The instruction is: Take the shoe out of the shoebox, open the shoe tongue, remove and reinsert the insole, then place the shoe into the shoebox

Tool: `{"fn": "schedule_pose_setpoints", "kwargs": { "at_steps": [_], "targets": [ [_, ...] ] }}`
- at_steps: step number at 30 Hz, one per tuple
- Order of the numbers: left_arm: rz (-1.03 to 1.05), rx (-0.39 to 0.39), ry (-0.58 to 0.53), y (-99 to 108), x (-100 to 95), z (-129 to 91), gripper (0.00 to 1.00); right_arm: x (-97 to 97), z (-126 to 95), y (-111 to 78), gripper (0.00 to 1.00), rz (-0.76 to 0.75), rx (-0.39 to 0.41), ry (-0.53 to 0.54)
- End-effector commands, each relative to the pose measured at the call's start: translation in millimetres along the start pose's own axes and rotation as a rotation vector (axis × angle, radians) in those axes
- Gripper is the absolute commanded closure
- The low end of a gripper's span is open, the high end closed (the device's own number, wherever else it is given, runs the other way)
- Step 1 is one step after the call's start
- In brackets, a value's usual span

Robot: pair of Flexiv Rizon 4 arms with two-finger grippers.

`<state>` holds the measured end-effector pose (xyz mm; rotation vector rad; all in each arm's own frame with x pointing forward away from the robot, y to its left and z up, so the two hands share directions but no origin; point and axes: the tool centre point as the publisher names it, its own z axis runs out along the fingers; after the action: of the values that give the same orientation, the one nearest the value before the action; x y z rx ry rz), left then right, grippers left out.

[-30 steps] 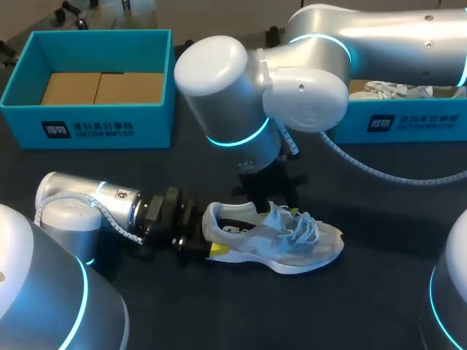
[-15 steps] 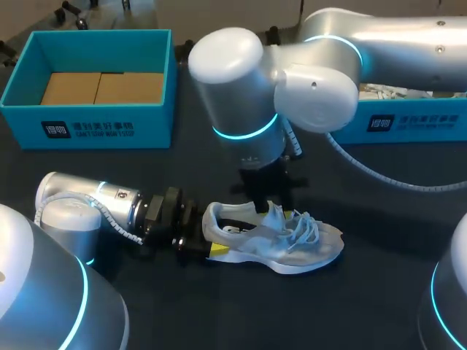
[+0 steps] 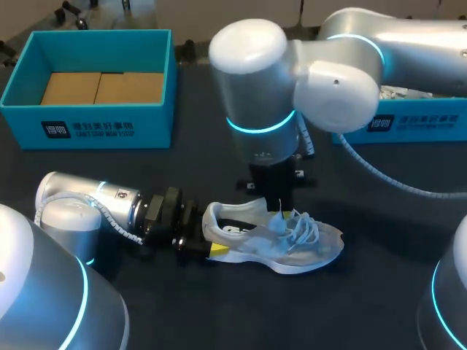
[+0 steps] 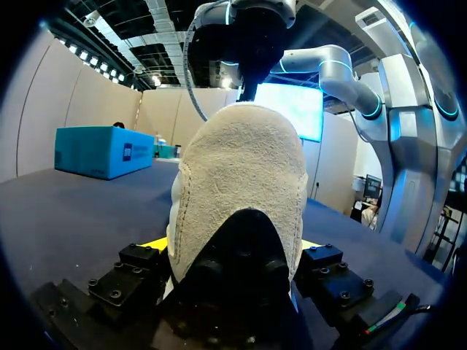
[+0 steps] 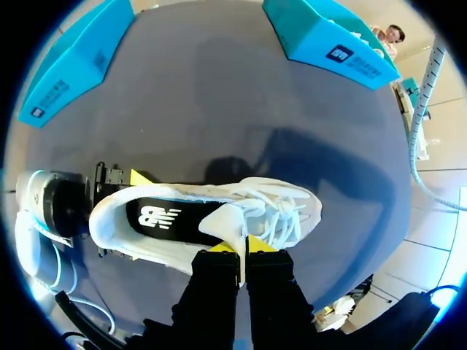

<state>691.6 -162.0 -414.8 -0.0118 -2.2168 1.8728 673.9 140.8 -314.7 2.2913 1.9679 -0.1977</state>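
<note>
Pale knit sneaker lies on the table outside both boxes. Heel is clamped between the left gripper fingers. Right gripper, nearly closed, pinches the tongue from above. Step: opening tongue. Next prob. needs tongue drawn up & fwd to bare black insole. Count: 1 sneaker on the table, 2 teal shoeboxes.
</note>
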Motion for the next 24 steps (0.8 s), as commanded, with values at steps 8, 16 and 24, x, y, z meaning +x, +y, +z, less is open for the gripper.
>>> {"fn": "schedule_pose_setpoints", "kwargs": {
  "at_steps": [8,16,24],
  "targets": [
    [0.0,-0.001,-0.002,1,-0.5,-1,1.0,-33.3,-6,-12.0,1.0,0.735,-0.044,0.185],
    [0.0,-0.001,-0.002,1,-0.5,-1,1.0,-53.2,-3,-13.5,1.0,0.726,-0.063,0.306],
    [0.0,-0.001,-0.002,1,-0.5,-1,1.0,-65.7,3,-10.2,1.0,0.685,-0.072,0.416]
  ]
}}
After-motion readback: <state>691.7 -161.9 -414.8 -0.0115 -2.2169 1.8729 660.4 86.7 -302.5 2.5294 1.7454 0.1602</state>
